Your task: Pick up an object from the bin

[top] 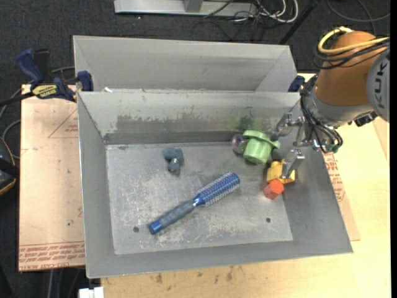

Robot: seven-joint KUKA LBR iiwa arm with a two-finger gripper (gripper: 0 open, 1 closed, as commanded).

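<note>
Grey metal, scuffed pale across its floor, forms the bin (93,179), and only a handful of loose things lie in it. The gripper (291,161) reaches in from the right under the arm's orange cover (347,67) and hangs low at the right end of the floor, close to the sloping right wall. Its tip meets a small yellow plastic piece (276,170); whether that piece is clasped or merely touched cannot be told, and neither can whether the gripper is open or closed, since its metal parts overlap one another and the cables beside them.

Crowding the yellow piece are two neighbours. A small red block (271,190) lies just below it, touching or nearly so. A light-green round plastic toy (257,146) sits just above and to the left, against the foot of the back wall, with a small purple thing (238,143) tucked against its left side and partly hidden by it. What the purple thing is remains hard to make out.

Well apart from this cluster, a blue plastic hairbrush (196,202) lies slantwise across the middle of the floor, bristled head up to the right and handle down to the left. A small grey-blue lump (174,159) rests alone further left, near the back wall.
</note>
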